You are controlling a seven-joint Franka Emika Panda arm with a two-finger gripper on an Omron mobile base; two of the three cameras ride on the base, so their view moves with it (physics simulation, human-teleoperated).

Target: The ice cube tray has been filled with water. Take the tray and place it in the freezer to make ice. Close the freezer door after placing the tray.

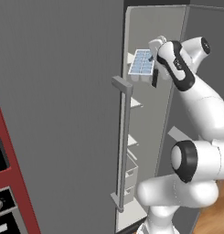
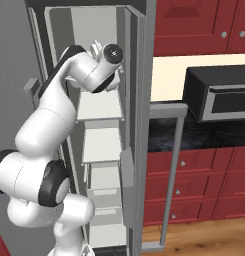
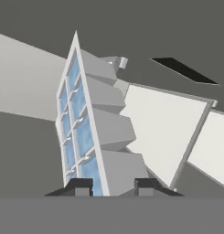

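Note:
The ice cube tray (image 1: 141, 62), white with pale blue cells, hangs in the open freezer (image 1: 147, 114) at upper-shelf height, roughly level. My gripper (image 1: 152, 64) is shut on its right end. In the hand view the tray (image 3: 81, 128) runs up and away from my gripper (image 3: 112, 185), one fingertip (image 3: 80, 186) on each side of its near end, with a pale shelf (image 3: 163, 128) beyond it. The freezer door (image 2: 140, 125) stands open, seen edge-on, its bar handle (image 2: 172, 175) toward the counter.
The fridge's other door (image 1: 58, 114) is closed, its vertical handle (image 1: 126, 141) close to the left of the opening. Shelves and drawers (image 2: 101, 145) fill the compartment below the tray. A black microwave (image 2: 219, 92) sits on the dark counter (image 2: 204, 135) at right.

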